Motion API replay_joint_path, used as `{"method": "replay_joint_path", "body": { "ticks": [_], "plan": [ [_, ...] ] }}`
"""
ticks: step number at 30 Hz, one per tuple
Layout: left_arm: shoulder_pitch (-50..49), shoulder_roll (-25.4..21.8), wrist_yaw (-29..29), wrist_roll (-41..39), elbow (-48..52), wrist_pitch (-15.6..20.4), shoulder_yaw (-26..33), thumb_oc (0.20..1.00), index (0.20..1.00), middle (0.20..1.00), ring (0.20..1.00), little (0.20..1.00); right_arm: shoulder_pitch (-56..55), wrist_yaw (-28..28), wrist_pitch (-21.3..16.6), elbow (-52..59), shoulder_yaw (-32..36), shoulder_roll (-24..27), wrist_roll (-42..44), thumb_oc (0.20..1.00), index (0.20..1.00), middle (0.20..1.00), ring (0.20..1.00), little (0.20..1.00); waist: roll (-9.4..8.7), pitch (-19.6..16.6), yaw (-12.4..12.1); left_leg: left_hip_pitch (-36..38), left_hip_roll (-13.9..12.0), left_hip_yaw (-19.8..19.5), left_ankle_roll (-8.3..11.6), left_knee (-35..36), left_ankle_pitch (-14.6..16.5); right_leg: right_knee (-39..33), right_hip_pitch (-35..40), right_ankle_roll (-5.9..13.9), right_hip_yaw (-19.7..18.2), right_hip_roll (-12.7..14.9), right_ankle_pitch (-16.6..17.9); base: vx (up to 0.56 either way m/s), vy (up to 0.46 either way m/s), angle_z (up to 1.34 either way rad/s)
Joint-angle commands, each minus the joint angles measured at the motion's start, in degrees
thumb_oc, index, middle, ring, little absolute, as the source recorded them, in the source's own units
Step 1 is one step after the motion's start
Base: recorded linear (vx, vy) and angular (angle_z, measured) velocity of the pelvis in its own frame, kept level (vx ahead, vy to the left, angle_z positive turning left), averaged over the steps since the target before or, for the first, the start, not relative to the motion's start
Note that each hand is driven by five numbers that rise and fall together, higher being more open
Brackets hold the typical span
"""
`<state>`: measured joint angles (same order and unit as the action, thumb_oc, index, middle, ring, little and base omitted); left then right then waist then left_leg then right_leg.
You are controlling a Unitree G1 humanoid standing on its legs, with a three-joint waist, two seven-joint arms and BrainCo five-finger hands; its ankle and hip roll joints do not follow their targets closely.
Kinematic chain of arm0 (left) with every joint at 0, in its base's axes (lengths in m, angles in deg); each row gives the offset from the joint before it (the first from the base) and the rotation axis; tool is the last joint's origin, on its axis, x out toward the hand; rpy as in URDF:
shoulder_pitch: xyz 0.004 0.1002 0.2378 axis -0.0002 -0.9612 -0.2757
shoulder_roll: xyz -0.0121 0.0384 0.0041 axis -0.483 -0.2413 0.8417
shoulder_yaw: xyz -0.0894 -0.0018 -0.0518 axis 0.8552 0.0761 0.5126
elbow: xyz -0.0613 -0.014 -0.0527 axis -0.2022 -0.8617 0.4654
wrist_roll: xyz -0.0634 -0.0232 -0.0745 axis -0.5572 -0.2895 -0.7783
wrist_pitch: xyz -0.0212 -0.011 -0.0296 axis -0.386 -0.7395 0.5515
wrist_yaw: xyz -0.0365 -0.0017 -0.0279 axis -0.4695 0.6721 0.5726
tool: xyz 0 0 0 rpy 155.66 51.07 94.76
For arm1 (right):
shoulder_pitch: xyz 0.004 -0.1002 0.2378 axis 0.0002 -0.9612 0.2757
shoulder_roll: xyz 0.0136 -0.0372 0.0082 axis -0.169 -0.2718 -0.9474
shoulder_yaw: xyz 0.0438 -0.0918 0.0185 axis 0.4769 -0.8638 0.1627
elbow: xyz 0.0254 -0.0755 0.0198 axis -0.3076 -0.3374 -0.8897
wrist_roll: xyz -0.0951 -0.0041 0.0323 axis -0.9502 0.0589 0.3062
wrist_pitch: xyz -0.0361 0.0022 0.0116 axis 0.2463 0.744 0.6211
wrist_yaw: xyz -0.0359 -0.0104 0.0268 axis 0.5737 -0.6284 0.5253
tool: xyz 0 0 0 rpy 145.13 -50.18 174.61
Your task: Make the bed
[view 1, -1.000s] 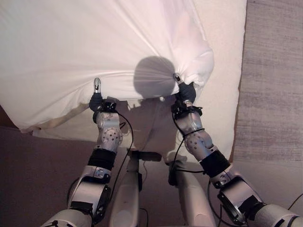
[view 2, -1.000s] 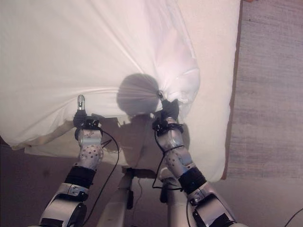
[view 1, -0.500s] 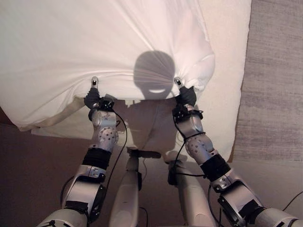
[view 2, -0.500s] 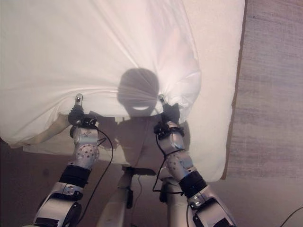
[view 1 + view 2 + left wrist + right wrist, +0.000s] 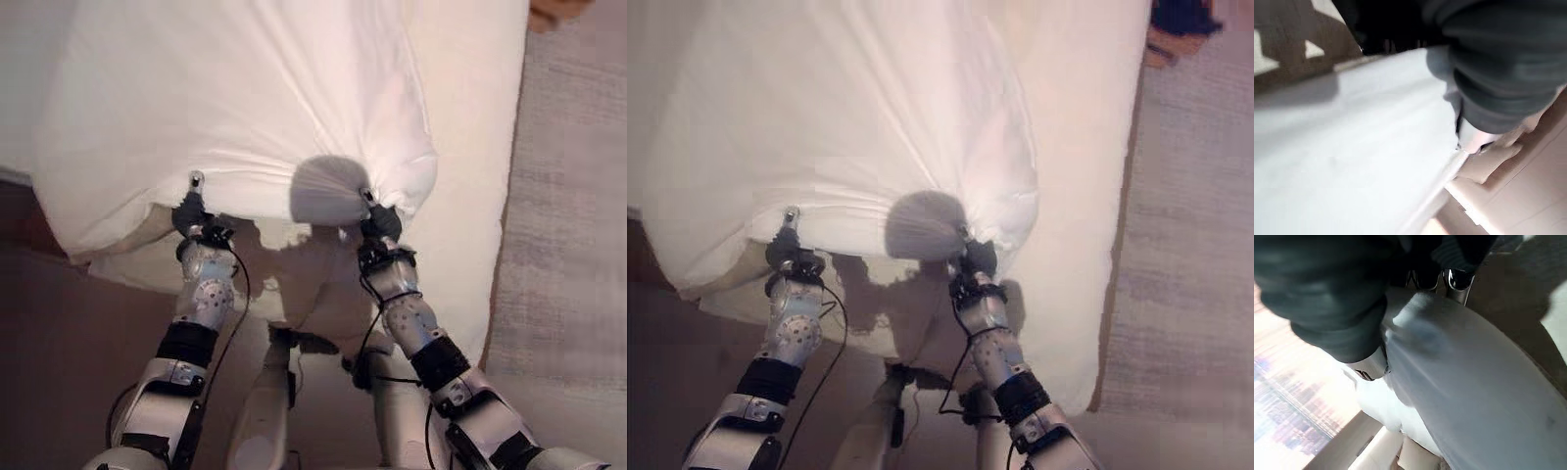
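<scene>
Gripping white duvet point(image 5: 245, 108) edge: left robot hand point(image 5: 192, 209), right robot hand point(image 5: 380, 221).

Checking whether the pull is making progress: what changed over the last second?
The camera shifted, so the white duvet's own motion is hard to judge. The left hand sits a little higher and nearer the cloth edge than before. Both it and the right hand now grip the duvet's near edge, bunched at the right.

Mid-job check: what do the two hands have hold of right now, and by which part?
Both hold the white duvet by its near edge: the left hand toward its left end, the right hand at the bunched right corner.
</scene>
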<state>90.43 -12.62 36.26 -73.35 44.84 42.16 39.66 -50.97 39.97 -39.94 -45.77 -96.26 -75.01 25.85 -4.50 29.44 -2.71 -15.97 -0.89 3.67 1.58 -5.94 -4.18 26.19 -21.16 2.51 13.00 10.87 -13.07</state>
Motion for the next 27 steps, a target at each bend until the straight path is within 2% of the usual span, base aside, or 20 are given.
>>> {"method": "replay_joint_path", "body": {
  "ticks": [1,2,3,4,5,6,7,8,10,11,12,14,15,20,21,22,23,24,25,27],
  "plan": [
    [0.2,-4.8,1.0,-0.2,1.8,7.0,10.1,0.200,0.200,0.200,0.200,0.200,-14.3,1.1,-4.5,1.0,7.8,6.9,1.9,0.200,0.200,0.200,0.200,0.200,1.60,-5.8,3.2,-0.2,-2.7,-3.7,2.75,-6.1,5.7,-8.7,4.8,2.84,0.1,-0.8,9.0,0.10,0.349,-0.40],
    [-1.1,-4.9,1.4,-1.2,2.4,7.3,10.9,0.200,0.200,0.200,0.200,0.200,-14.5,0.5,-3.8,-0.1,7.1,6.1,2.4,0.200,0.200,0.200,0.200,0.200,1.42,-6.3,2.4,-0.3,-7.7,-6.0,3.59,-2.6,0.7,-10.2,6.6,3.14,-0.2,0.9,10.4,0.11,0.198,-0.02],
    [-1.2,-4.9,1.4,-1.2,2.4,7.3,11.0,0.200,0.200,0.200,0.200,0.200,-14.5,0.5,-3.8,-0.1,7.1,6.1,2.4,0.200,0.200,0.200,0.200,0.200,1.43,-6.3,2.4,0.0,-7.7,-6.0,3.64,-2.3,0.5,-10.3,6.8,3.11,-0.2,0.8,10.4,0.12,0.531,0.02],
    [-1.7,-4.1,2.0,-2.2,2.5,7.6,11.2,0.200,0.200,0.200,0.200,0.200,-15.2,-0.3,-3.2,-0.2,6.9,5.8,2.6,0.200,0.200,0.200,0.200,0.200,2.18,-7.2,2.5,1.2,-11.8,-5.9,4.99,1.8,-3.0,-10.7,8.5,4.31,-0.6,3.0,10.7,0.10,0.318,0.13],
    [-1.8,-4.0,2.0,-2.2,2.5,7.6,11.2,0.200,0.200,0.200,0.200,0.200,-15.3,-0.3,-3.2,-0.1,6.9,5.8,2.6,0.200,0.200,0.200,0.200,0.200,2.22,-7.2,2.5,1.4,-11.8,-5.9,5.01,2.1,-3.2,-10.8,8.6,4.31,-0.6,3.0,10.8,0.18,0.698,0.11],
    [-3.0,-2.7,3.7,-3.3,2.4,7.3,10.8,0.200,0.200,0.200,0.200,0.200,-16.0,-1.2,-2.3,0.1,7.4,6.4,2.2,0.200,0.200,0.200,0.200,0.200,3.57,-8.8,2.8,2.5,-12.6,-3.5,5.70,2.7,-2.5,-11.2,9.5,5.53,-0.4,5.4,11.9,0.08,0.377,0.14],
    [-3.1,-2.7,3.7,-3.3,2.4,7.3,10.8,0.200,0.200,0.200,0.200,0.200,-16.1,-1.2,-2.3,0.1,7.4,6.4,2.2,0.200,0.200,0.200,0.200,0.200,3.59,-8.9,2.7,2.5,-12.6,-3.4,5.68,2.7,-2.5,-11.3,9.5,5.56,-0.4,5.4,12.0,0.11,0.577,0.21],
    [-3.1,-2.1,4.5,-3.6,1.6,7.4,9.7,0.200,0.200,0.200,0.200,0.200,-16.6,-1.6,-1.8,0.1,7.4,6.5,2.0,0.200,0.200,0.200,0.200,0.200,3.51,-9.9,3.0,2.4,-12.0,-2.7,5.99,1.6,-0.9,-13.2,10.9,6.64,0.0,7.6,14.7,0.07,0.435,0.33],
    [-4.8,-0.8,6.7,-4.1,1.8,6.7,7.8,0.200,0.200,0.200,0.200,0.200,-17.6,-2.2,-1.0,1.3,7.1,5.6,2.6,0.200,0.200,0.200,0.200,0.200,2.35,-11.1,3.6,0.6,-6.0,-1.7,4.76,-6.0,4.0,-16.7,12.6,7.44,-1.1,12.6,24.9,0.10,0.660,0.32],
    [-4.8,-0.8,6.7,-4.1,1.8,6.7,7.8,0.200,0.200,0.200,0.200,0.200,-17.6,-2.2,-1.0,1.3,7.1,5.6,2.6,0.200,0.200,0.200,0.200,0.200,2.30,-11.2,3.6,0.5,-6.0,-1.7,4.70,-6.1,4.1,-16.8,12.6,7.49,-1.2,12.6,24.9,0.10,0.704,0.06],
    [-5.9,-0.5,6.3,-4.4,0.6,7.0,8.3,0.200,0.200,0.200,0.200,0.200,-17.1,-2.2,-1.0,0.4,6.1,4.3,2.7,0.200,0.200,0.200,0.200,0.200,2.43,-12.0,3.1,0.8,-4.1,1.3,3.07,-6.7,5.6,-17.2,12.5,7.94,1.5,14.2,29.1,0.08,0.587,-0.05],
    [-7.2,1.0,6.0,-4.4,0.6,7.0,8.5,0.200,0.200,0.200,0.200,0.200,-16.6,-2.3,-1.2,-0.4,5.1,3.4,2.7,0.200,0.200,0.200,0.200,0.200,4.06,-13.3,2.6,2.6,-2.1,3.5,1.58,-3.0,4.5,-13.1,12.8,6.80,3.8,12.1,24.5,0.08,0.629,-0.30],
    [-7.3,1.0,5.9,-4.4,0.7,7.0,8.5,0.200,0.200,0.200,0.200,0.200,-16.6,-2.3,-1.2,-0.3,5.1,3.4,2.7,0.200,0.200,0.200,0.200,0.200,4.04,-13.3,2.7,2.7,-2.1,3.5,1.61,-2.7,4.4,-12.8,12.8,6.78,3.8,12.2,24.3,0.05,0.415,-0.30],
    [-8.4,2.2,6.3,-4.6,0.2,5.8,9.4,0.200,0.200,0.200,0.200,0.200,-16.1,-4.3,-1.1,-1.9,3.1,2.8,3.8,0.200,0.200,0.200,0.200,0.200,5.50,-14.4,2.0,8.7,1.9,5.4,2.65,4.6,1.5,-7.1,13.7,2.99,5.8,-2.3,8.7,0.06,0.339,-0.06],
    [-8.4,2.3,6.2,-4.5,-0.1,5.9,9.5,0.200,0.200,0.200,0.200,0.200,-16.0,-4.5,-1.2,-2.3,2.8,2.7,4.0,0.200,0.200,0.200,0.200,0.200,5.19,-14.5,2.1,9.4,2.8,5.5,2.98,4.6,1.5,-7.9,13.8,2.81,5.2,-5.1,7.7,0.10,0.264,-0.25],
    [-8.8,2.6,6.3,-4.8,-0.7,6.2,10.2,0.200,0.200,0.200,0.200,0.200,-15.9,-4.8,-1.7,-2.7,1.8,3.0,4.7,0.200,0.200,0.200,0.200,0.200,4.26,-14.6,2.8,9.6,5.2,5.0,4.21,2.8,2.2,-14.3,15.2,1.97,0.1,-10.0,7.5,0.07,0.192,-0.10],
    [-8.8,2.6,6.4,-4.9,-0.8,6.2,10.2,0.200,0.200,0.200,0.200,0.200,-15.9,-4.8,-1.7,-2.7,1.8,3.0,4.7,0.200,0.200,0.200,0.200,0.200,4.38,-14.6,2.7,9.5,5.0,5.1,4.23,2.7,2.1,-15.0,15.4,1.89,0.1,-10.2,8.0,0.09,0.199,0.03],
    [-9.1,3.3,6.4,-5.1,-1.3,6.3,10.2,0.200,0.200,0.200,0.200,0.200,-16.4,-4.4,-2.1,-2.7,1.9,3.9,4.4,0.200,0.200,0.200,0.200,0.200,4.42,-14.4,4.1,9.3,6.0,3.9,5.25,0.1,2.3,-15.7,15.7,0.56,-5.5,-12.0,7.1,0.04,0.161,0.25],
    [-9.7,3.6,7.1,-5.2,-1.3,5.9,10.2,0.200,0.200,0.200,0.200,0.200,-17.3,-4.6,-2.1,-1.7,1.8,4.5,4.9,0.200,0.200,0.200,0.200,0.200,4.55,-14.0,4.7,7.8,6.3,3.0,7.20,-5.4,0.3,-14.9,15.8,-1.33,-7.9,-12.7,7.7,0.04,0.239,0.91],
    [-9.9,4.6,7.1,-4.2,-0.7,5.9,10.2,0.200,0.200,0.200,0.200,0.200,-17.2,-4.2,-2.0,-1.9,1.5,5.2,5.2,0.200,0.200,0.200,0.200,0.200,4.63,-13.0,3.4,4.9,7.9,-0.3,9.93,-14.7,-2.6,-15.0,17.1,-2.31,-8.6,-11.9,8.3,0.07,0.234,1.32]
  ]
}}
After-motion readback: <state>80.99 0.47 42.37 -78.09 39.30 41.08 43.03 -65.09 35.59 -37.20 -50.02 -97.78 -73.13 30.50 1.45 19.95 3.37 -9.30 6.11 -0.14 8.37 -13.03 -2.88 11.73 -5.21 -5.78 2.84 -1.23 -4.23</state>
